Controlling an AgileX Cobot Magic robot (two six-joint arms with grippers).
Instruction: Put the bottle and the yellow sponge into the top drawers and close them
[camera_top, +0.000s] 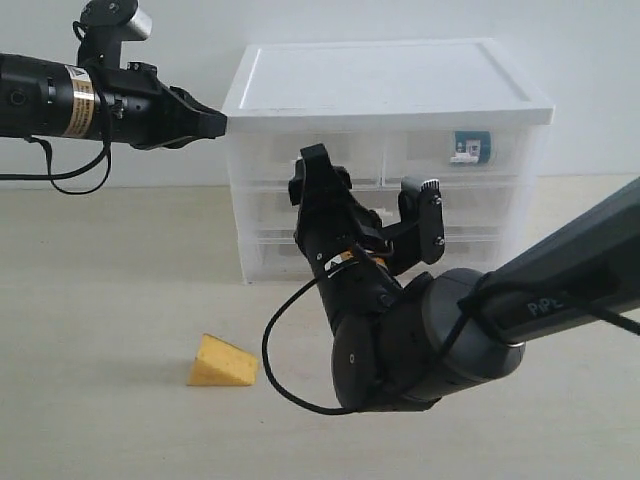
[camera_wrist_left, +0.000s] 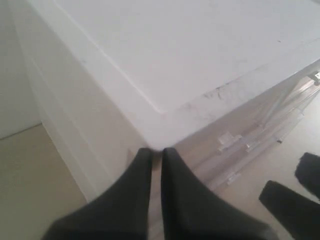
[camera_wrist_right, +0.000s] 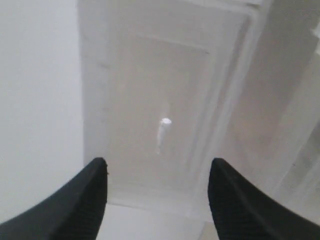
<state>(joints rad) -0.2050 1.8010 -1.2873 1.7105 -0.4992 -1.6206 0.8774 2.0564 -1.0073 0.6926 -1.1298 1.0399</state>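
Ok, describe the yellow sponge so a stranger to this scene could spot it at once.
Find the white-topped drawer unit at the back of the beige table. In the exterior view, come forward and left of its front corner, where the yellow sponge lies alone on the table. It is a small yellow foam wedge; everything near it is white, beige or black.

Right arm (camera_top: 560, 290), on the dark casing well behind the right gripper (camera_top: 372, 185): pale letters (camera_top: 535, 303). I read "PiPE"; what follows I can't make out.

Wrist just behind that gripper: small orange-and-white sticker (camera_top: 343, 260), print too small to read.

Left arm (camera_top: 30, 95), well back from the left gripper (camera_top: 215, 122): yellow label (camera_top: 80, 100) wrapped round the tube, dark print illegible.

Beyond the right gripper, the bottle (camera_top: 468, 147): teal label with a white patch, no words legible.
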